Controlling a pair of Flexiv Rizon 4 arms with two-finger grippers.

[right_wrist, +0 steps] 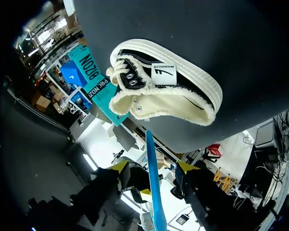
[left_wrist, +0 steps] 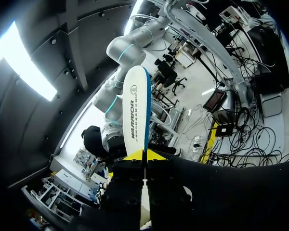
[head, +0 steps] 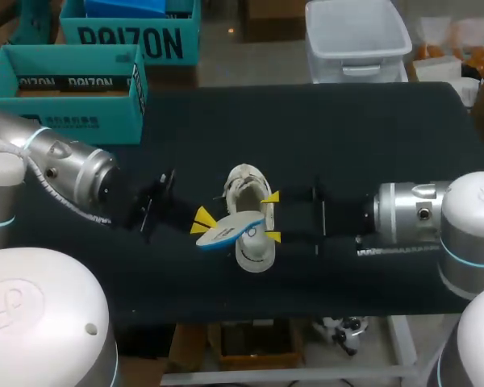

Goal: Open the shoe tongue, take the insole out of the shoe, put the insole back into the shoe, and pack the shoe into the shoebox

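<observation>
A white low-top shoe lies on the black table, opening upward. My left gripper is shut on one end of the blue-and-white insole, which hangs across the shoe's near part. In the left wrist view the insole sticks straight out from the shut gripper. My right gripper comes in from the right, open, with one fingertip on each side of the insole's other end. In the right wrist view the insole is edge-on between the spread fingers of my right gripper, touching neither, with the shoe beyond.
An open teal shoebox stands at the table's back left corner, also in the right wrist view as the teal shoebox past the shoe. A second teal box sits behind it.
</observation>
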